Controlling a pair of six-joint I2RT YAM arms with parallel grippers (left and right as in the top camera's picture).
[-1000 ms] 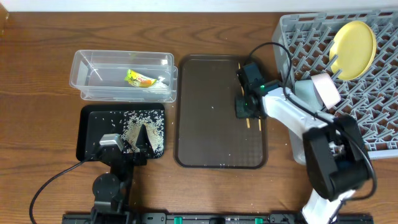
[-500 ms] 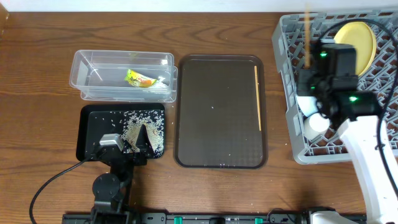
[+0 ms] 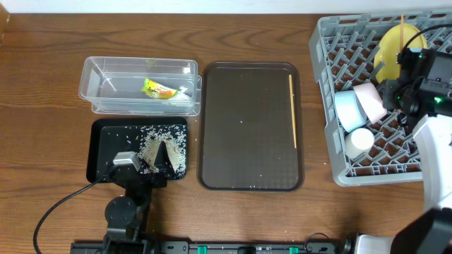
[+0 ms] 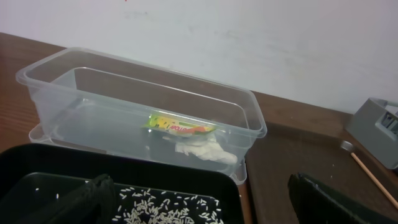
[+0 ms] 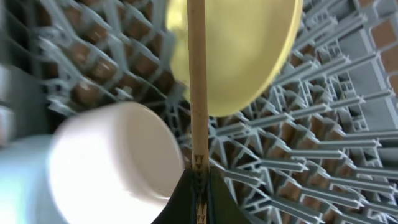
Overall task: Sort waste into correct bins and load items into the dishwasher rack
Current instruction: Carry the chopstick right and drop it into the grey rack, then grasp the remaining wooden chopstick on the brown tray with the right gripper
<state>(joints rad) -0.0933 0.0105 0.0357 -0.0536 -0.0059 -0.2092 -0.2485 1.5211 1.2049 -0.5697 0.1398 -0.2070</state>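
My right gripper (image 5: pixel 199 180) is shut on a wooden chopstick (image 5: pixel 197 81), holding it over the grey dishwasher rack (image 3: pixel 332 152); from overhead the chopstick (image 3: pixel 403 32) crosses the pale yellow plate (image 3: pixel 393 44). The plate (image 5: pixel 249 43) stands on edge in the rack, with a white bowl (image 3: pixel 359 140), a light blue bowl (image 3: pixel 347 107) and a pinkish-white bowl (image 3: pixel 370 100) near it. The second chopstick (image 3: pixel 293 111) lies on the brown tray. My left gripper (image 4: pixel 205 205) is open over the black tray (image 3: pixel 99 141) with rice scraps (image 3: pixel 152 144). The green-yellow wrapper (image 3: pixel 158 89) lies in the clear tub (image 3: pixel 92 77).
The dark brown serving tray (image 3: pixel 240 127) sits in the middle between the bins and the rack. The clear tub (image 4: pixel 56 93) stands behind the black tray (image 4: pixel 62 165). A cable loops from the left gripper's wrist out to the left and down to the front edge.
My right gripper lifted one chopstick off the brown tray and carried it right, over the rack by the yellow plate. The left arm has not moved.
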